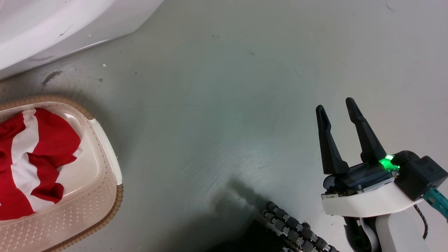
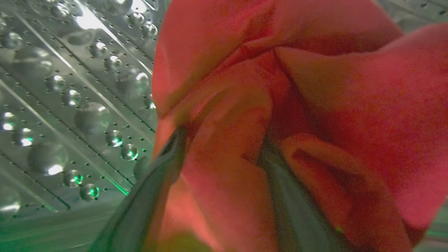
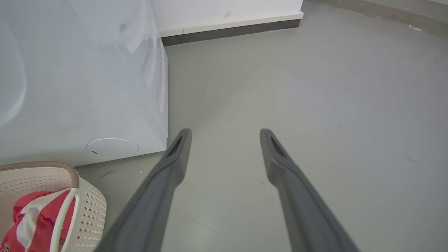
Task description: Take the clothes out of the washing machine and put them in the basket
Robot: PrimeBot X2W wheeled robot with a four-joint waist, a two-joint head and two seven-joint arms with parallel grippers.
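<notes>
Two lots of clothes showed, a striped piece (image 1: 31,157) in the basket (image 1: 105,147) beside the washing machine (image 3: 105,87) and a red bundle (image 2: 315,105) inside its drum (image 2: 70,105) between the left hand's (image 2: 220,138) parted fingers (image 2: 150,189), which should close deep on a fold before pulling out, while the right hand (image 1: 336,105) hung wide and empty.

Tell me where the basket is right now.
The basket sits on the floor at the head view's lower left, just in front of the washing machine, with red-and-white clothes inside.
</notes>
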